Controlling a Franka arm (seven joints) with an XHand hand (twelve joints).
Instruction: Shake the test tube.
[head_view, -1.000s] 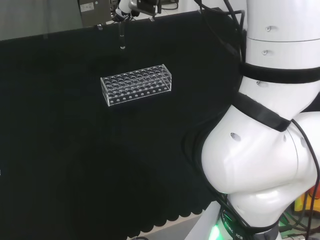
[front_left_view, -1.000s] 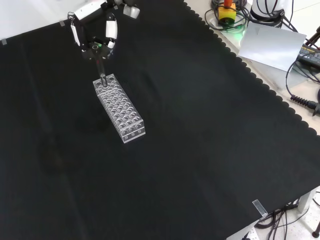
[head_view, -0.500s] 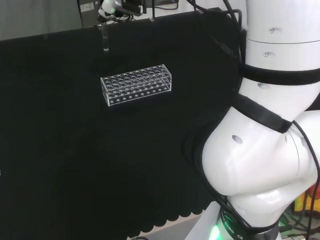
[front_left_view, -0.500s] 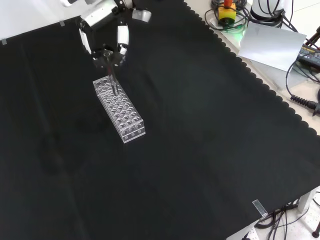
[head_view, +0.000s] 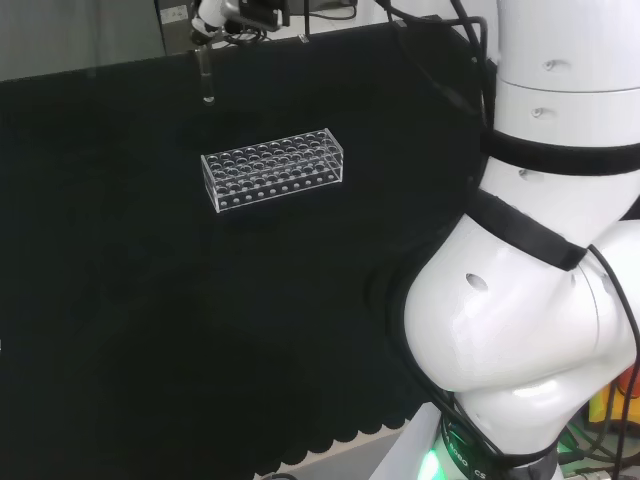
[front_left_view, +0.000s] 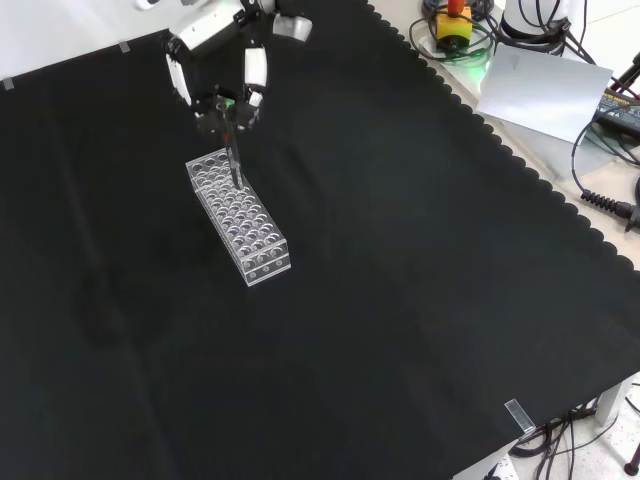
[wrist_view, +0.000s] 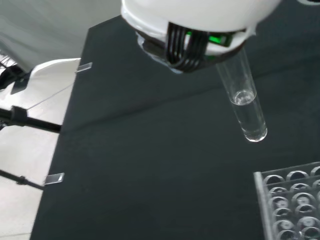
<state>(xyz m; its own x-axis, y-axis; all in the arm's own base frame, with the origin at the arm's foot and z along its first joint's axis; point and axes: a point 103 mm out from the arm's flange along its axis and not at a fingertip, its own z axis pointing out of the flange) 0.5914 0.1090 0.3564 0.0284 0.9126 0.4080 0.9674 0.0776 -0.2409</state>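
A clear glass test tube (wrist_view: 243, 100) with a little clear liquid in its rounded end hangs from the hand (front_left_view: 222, 70), whose fingers are curled round its upper part. In the front view the test tube (front_left_view: 232, 160) is tilted, with its lower end over the far end of the clear rack (front_left_view: 238, 216). In the head view the test tube (head_view: 206, 82) hangs in the air under the hand (head_view: 232, 14), above and to the left of the rack (head_view: 274, 168). The wrist view shows a corner of the rack (wrist_view: 291, 206) with its holes unfilled.
The black cloth (front_left_view: 400, 280) covers the bench around the rack. The arm's white links (head_view: 550, 250) stand at the head view's right. Cables, a grey sheet (front_left_view: 541, 88) and a yellow and red button box (front_left_view: 454, 22) lie beyond the cloth's scalloped edge in the front view.
The hand has swung the test tube to the left in the head view, to the right in the front view. The tube stayed tilted. The rack stayed put.
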